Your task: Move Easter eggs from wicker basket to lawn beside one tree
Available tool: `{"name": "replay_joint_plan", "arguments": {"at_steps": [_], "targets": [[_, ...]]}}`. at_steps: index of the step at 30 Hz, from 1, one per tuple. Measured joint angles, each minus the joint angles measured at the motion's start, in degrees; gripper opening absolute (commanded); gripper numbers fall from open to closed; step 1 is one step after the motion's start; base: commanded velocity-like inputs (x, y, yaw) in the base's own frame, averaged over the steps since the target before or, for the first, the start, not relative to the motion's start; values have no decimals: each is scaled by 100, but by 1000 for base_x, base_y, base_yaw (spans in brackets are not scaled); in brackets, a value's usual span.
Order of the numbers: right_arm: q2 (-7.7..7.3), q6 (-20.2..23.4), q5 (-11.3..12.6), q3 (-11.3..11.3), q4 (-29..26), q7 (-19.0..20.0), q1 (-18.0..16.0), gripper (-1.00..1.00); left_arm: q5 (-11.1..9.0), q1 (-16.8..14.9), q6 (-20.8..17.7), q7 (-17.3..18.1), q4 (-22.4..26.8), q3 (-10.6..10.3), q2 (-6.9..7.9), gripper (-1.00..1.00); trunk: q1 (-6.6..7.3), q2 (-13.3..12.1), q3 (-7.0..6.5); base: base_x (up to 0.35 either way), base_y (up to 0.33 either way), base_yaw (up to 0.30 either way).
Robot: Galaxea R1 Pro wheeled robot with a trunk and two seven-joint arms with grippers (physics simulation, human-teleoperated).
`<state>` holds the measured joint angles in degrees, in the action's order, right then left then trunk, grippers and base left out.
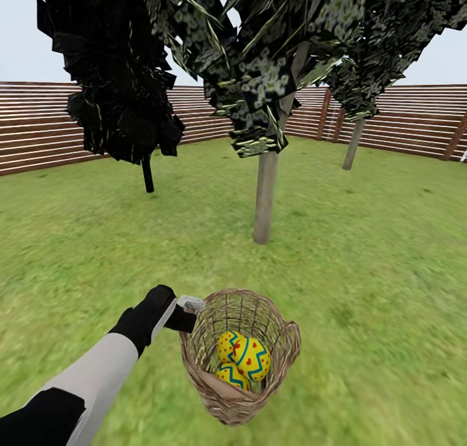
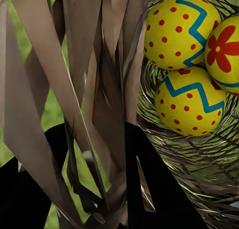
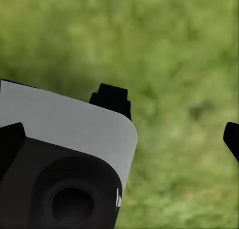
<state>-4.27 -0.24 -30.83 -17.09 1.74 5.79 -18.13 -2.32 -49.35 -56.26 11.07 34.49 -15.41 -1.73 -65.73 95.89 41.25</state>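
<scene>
Three Easter eggs (image 1: 243, 362) inside the wicker basket (image 1: 227, 397), held above the lawn (image 1: 389, 271). Left gripper (image 1: 188, 306) at the basket's left rim. Tree (image 1: 264, 199) behind the basket; thin-trunked tree (image 1: 148, 174) farther left, another tree (image 1: 352, 144) farther right. Fence (image 1: 39, 131) behind all.

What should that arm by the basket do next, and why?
Probably carry the wicker basket toward the pale-trunked tree just ahead. The left gripper sits at the basket's rim, its dark fingers seemingly astride the woven wall, and all three Easter eggs lie inside. The tree stands a short stretch of lawn away.
</scene>
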Motion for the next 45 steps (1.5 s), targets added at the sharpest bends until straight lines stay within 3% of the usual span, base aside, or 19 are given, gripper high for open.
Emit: {"name": "replay_joint_plan", "arguments": {"at_steps": [9,45], "targets": [[0,0,0,0,0,0,0,100,-8,0,-1,1,-8,0,-6,-100,0,0,0,289,129,-4],[-4,-8,-25,0,-7,18,1,100,-46,0,-1,13,-18,-7,-6,-100,0,0,0,294,113,-179]]}}
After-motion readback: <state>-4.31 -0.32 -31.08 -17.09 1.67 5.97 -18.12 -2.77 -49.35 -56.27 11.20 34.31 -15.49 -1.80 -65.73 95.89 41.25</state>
